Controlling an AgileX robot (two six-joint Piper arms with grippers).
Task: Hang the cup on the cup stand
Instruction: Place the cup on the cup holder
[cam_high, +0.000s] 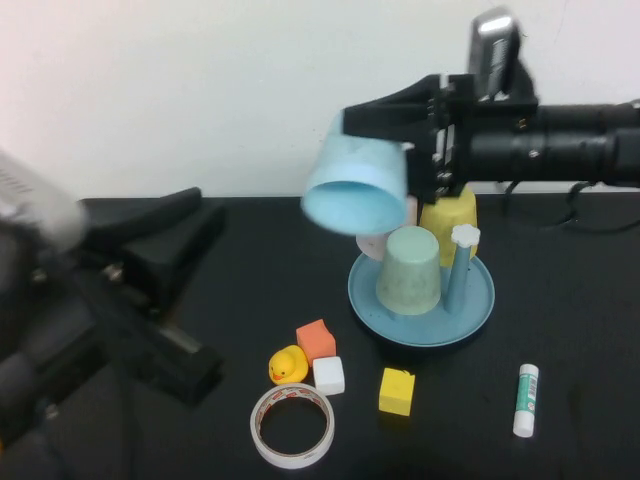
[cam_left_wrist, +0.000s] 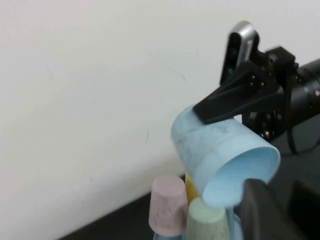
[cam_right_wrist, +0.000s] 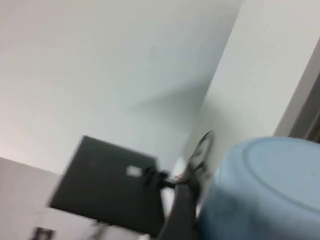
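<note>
So near me there's the tape ring (cam_high: 291, 426), duck (cam_high: 287, 365) and blocks, none of it in play. My left gripper (cam_high: 150, 255) is high up on my left side, well apart from everything. It's blurred, so I can't tell how its fingers stand, and it holds nothing I can see.

The stand (cam_high: 421, 324) sits past the blocks, green cup (cam_high: 409, 270) already on it, flower-knob peg (cam_high: 463, 262) bare beside that.

My right gripper (cam_high: 400, 135) is the one that matters. It's up in the air above and a bit left of the stand, fingers spread wide around the cup (cam_high: 356, 185), clamping it. The cup lies tipped, mouth facing down-left toward me, so I reckon it needs turning mouth-down over that peg.
</note>
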